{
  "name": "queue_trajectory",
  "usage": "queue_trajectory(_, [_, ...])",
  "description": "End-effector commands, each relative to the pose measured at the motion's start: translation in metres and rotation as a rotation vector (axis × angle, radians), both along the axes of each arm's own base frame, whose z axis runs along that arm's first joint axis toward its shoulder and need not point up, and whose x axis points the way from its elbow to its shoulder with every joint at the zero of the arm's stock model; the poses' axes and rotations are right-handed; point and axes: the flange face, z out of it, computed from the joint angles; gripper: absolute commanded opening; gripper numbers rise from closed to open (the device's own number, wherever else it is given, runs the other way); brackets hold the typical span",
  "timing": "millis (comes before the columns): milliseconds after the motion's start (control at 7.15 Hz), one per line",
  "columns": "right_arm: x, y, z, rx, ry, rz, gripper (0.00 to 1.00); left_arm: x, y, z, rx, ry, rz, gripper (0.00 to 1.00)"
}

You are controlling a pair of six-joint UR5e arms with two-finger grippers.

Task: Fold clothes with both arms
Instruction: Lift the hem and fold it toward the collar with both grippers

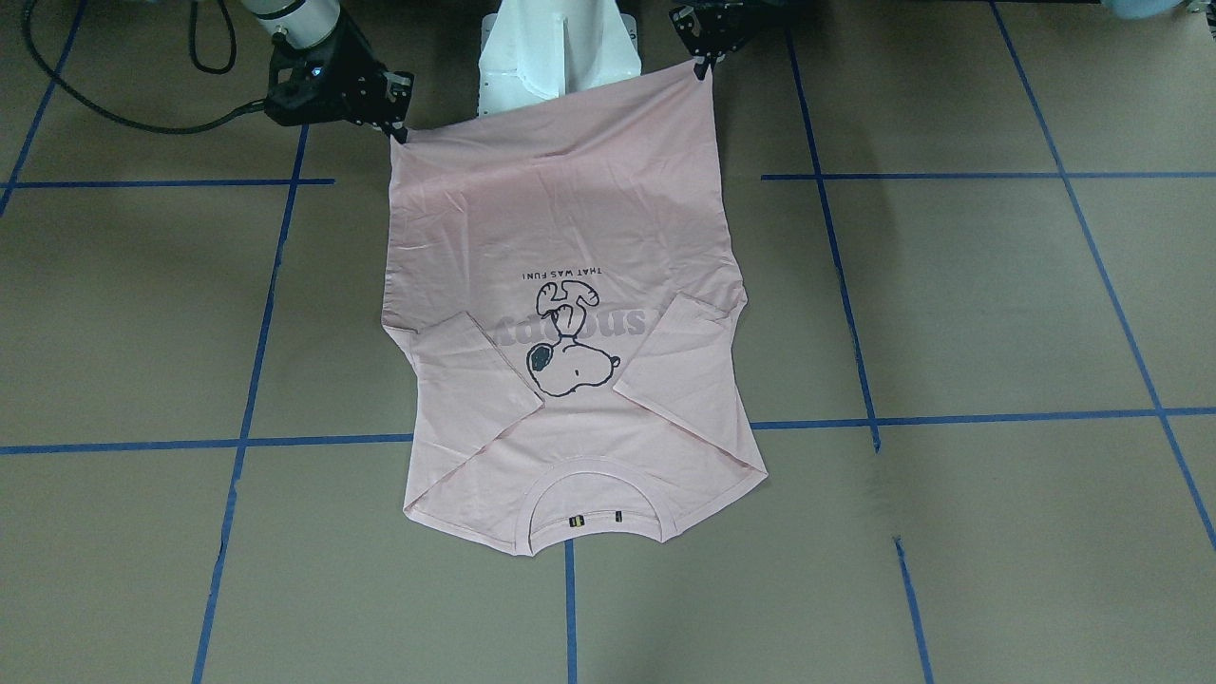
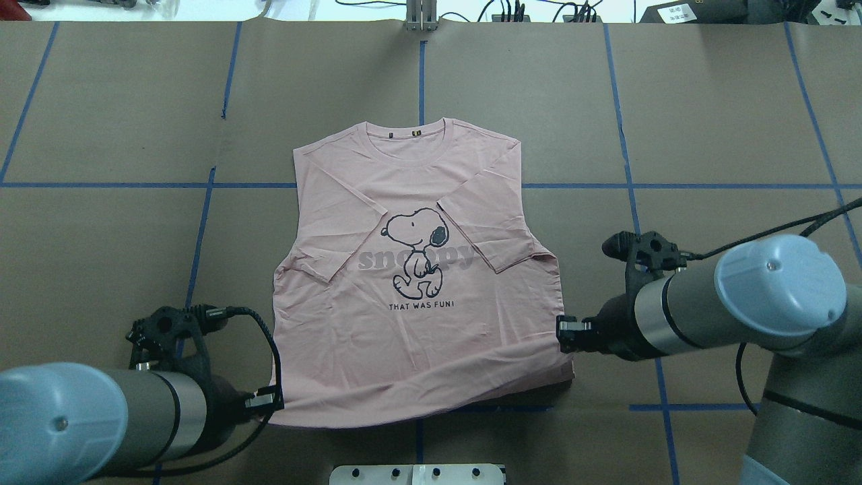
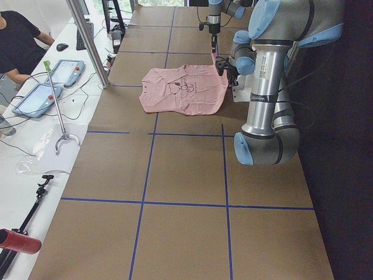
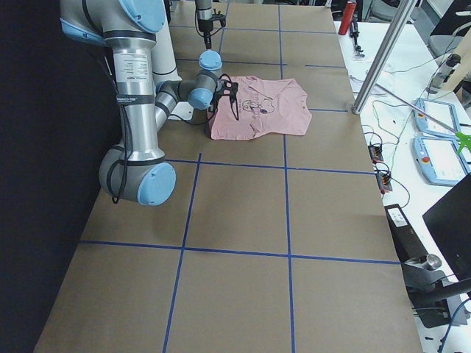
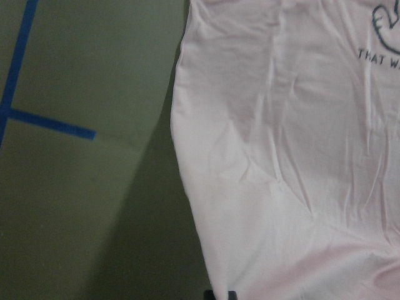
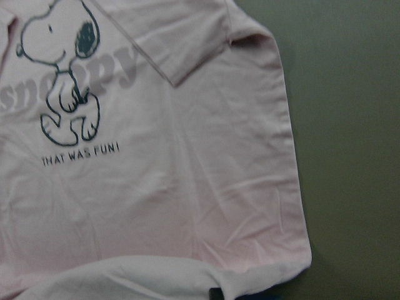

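The pale pink Snoopy T-shirt lies face up on the table, collar away from me and both sleeves folded in over the chest. It also shows in the front view. My left gripper is shut on the hem's left corner; in the front view it is at the top right. My right gripper is shut on the hem's right corner; in the front view it is at the top left. The hem is raised a little between them. The wrist views show the cloth close below.
The white pedestal stands just behind the hem, between the arms. Blue tape lines cross the brown table. A side bench with tablets and a metal post runs along the far edge.
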Motion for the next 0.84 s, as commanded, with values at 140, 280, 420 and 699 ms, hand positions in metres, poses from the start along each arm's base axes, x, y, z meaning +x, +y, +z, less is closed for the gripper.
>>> queue_trajectory(140, [-0.022, -0.122, -0.017, 0.092, 0.025, 0.115, 0.0, 0.0, -0.121, 0.005, 0.061, -0.067, -0.083, 0.0])
queue_trajectory(280, [-0.028, -0.151, -0.018, 0.092, 0.042, 0.14, 0.0, 0.009, -0.165, 0.009, 0.079, -0.097, -0.12, 0.0])
queue_trajectory(420, [-0.035, -0.18, -0.024, 0.086, 0.053, 0.166, 0.0, 0.019, -0.21, 0.012, 0.085, -0.089, -0.174, 0.0])
queue_trajectory(699, [-0.053, -0.24, -0.023, 0.048, 0.099, 0.207, 0.0, 0.033, -0.292, 0.071, 0.123, -0.106, -0.221, 0.0])
